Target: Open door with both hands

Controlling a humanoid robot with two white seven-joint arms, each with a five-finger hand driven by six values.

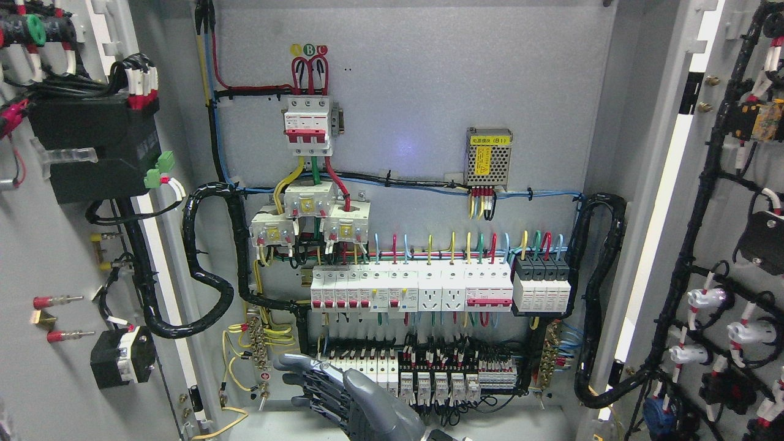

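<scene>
The cabinet stands with both doors swung wide. The left door (55, 257) shows its inner face with a black box and wiring. The right door (735, 245) shows its inner face with black cable looms and white lamp backs. My right hand (318, 386), grey with dark fingers, rises from the bottom edge just right of the middle. Its fingers point left and are spread, holding nothing. It hovers in front of the lower terminal row (429, 373), touching neither door. No left arm shows.
Inside the cabinet are a red-and-white main breaker (308, 125), a row of white breakers (410, 288), a small mesh power supply (488, 156) and thick black conduits (208, 288) looping to each door. Yellow wires (236, 361) hang near my hand.
</scene>
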